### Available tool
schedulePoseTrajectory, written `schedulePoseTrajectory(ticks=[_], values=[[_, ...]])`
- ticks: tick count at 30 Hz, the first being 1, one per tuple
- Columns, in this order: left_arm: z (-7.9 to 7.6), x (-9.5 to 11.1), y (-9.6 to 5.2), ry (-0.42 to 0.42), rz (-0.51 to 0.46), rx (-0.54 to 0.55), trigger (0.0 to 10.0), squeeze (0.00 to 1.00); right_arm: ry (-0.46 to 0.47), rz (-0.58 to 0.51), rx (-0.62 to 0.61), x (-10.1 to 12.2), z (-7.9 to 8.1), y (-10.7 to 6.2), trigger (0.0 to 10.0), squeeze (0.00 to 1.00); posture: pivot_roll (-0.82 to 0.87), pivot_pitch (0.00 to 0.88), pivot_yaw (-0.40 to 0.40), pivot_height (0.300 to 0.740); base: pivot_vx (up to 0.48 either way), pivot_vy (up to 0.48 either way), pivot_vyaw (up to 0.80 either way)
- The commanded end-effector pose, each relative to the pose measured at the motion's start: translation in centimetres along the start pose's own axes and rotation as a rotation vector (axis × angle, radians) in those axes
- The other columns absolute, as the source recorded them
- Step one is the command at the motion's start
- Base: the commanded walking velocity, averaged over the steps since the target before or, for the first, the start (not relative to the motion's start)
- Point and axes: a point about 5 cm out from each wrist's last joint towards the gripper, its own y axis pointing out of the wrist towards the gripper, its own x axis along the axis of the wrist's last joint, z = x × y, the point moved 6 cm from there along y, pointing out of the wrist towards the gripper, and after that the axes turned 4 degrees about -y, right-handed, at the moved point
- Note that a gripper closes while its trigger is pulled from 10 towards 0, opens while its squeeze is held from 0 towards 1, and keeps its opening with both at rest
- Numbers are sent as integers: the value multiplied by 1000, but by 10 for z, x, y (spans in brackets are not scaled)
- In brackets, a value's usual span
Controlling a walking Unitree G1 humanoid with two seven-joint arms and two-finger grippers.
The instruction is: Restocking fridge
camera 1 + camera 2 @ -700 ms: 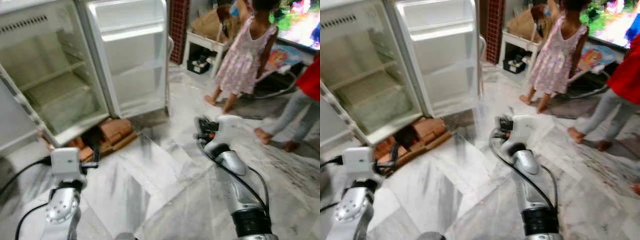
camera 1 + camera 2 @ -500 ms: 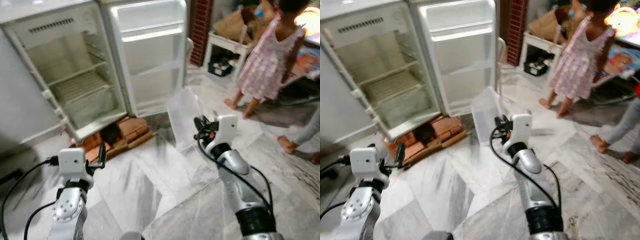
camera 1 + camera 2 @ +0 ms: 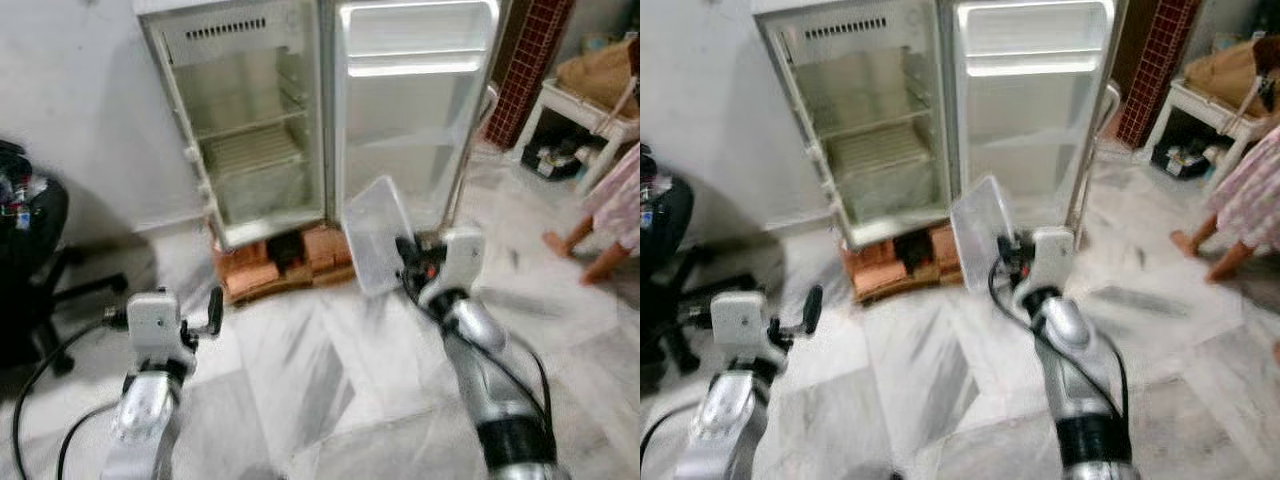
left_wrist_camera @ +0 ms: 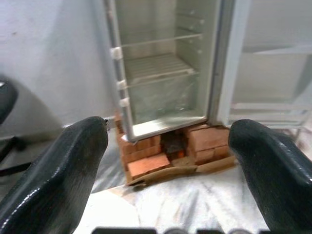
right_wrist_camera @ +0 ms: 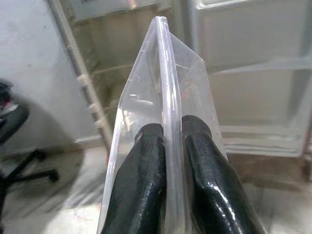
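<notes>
An open fridge is being faced, propped on bricks. A clear plastic container is being held up before its door by the right gripper, clamped on the wall. The left gripper is being kept spread, empty.

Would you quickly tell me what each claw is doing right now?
Left claw: open, holding nothing.
Right claw: shut on the rim of the clear bin.

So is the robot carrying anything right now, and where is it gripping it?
Yes: the right gripper pinches a clear plastic tray by its rim. The left gripper is open, holding nothing.
</notes>
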Motion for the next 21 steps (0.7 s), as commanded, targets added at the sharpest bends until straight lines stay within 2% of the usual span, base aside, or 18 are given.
schedulePoseTrajectory(ticks=[1, 10, 13, 21], values=[[3, 3, 1, -5, -11, 4, 10000, 0, -6, 13, 20, -1, 6, 2, 10000, 0, 29, 0, 3, 740, 0, 0, 0], [4, 2, -2, -17, -7, 10, 10000, 0, 13, 22, 29, -4, 5, 3, 10000, 0, 31, 0, 5, 740, 257, 0, 0], [4, 3, -1, -15, -9, 4, 10000, 0, -11, 15, 60, -2, 9, 3, 10000, 0, 31, 0, 5, 740, 326, 0, 0], [2, 3, 2, -9, -11, -5, 10000, 0, -19, 8, 93, -2, 16, 1, 10000, 0, 27, 0, 6, 740, 327, 0, 724]])
